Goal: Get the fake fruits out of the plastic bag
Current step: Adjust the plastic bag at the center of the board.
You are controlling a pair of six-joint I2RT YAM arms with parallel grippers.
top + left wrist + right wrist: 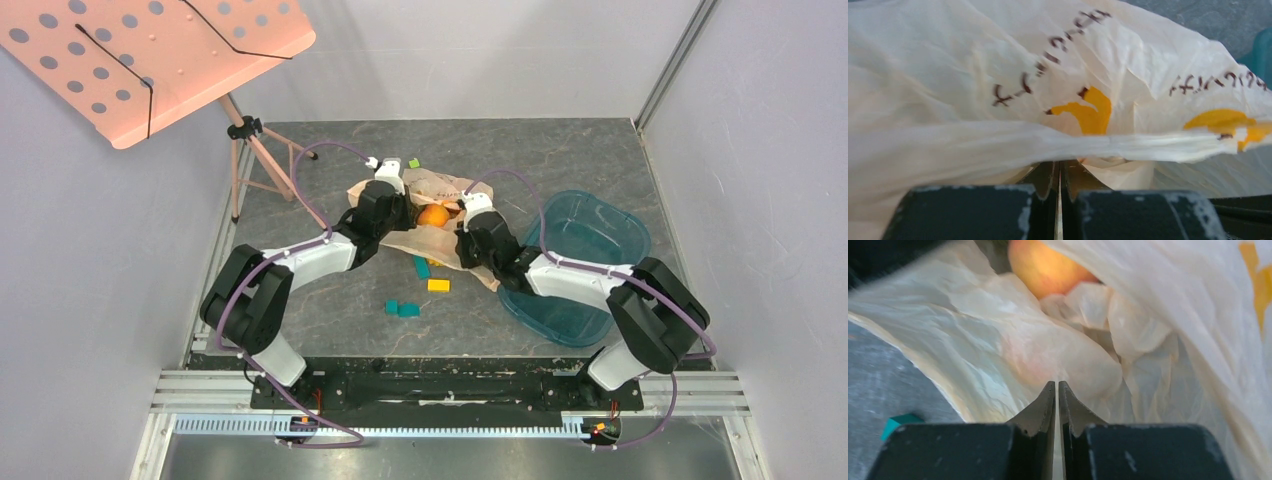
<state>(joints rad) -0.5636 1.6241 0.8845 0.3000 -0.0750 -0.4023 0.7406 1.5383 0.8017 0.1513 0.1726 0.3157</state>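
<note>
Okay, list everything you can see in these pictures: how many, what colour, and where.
plastic bag: one, pale peach-beige with orange marks, mid-table between the arms
fake fruit: one showing, orange-red, inside the bag's open mouth
tray: one, transparent teal, right of the bag
small blocks: about five; teal and yellow just near of the bag, one green behind it
music stand: one, pink and perforated, far left on a tripod
table: one, grey marbled
left arm: one, black and white; jaws shut on the bag's edge
right arm: one, black and white; jaws shut, tips at the bag
</note>
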